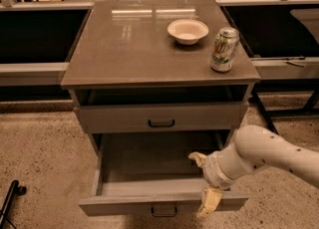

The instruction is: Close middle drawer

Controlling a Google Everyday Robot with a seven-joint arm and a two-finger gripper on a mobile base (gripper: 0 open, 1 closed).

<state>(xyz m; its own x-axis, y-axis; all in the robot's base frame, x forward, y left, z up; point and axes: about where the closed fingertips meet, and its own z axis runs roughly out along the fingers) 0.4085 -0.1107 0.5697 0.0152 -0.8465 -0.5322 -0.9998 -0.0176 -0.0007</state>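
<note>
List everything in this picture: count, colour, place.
cabinet: one, grey-brown top, centre of view
bowl: one, cream, on the cabinet top, towards the back right
can: one, green and white, upright on the cabinet top near its right edge
top drawer: one, grey with a dark handle, pushed in
middle drawer: one, grey with a dark handle, pulled well out below the top drawer
floor: speckled tan, around the cabinet
black wheeled object: one, on the floor at lower left, partly cut off
arm: one, white, reaching in from the right
claw: one, cream, at the middle drawer's front edge, right of its handle
</note>
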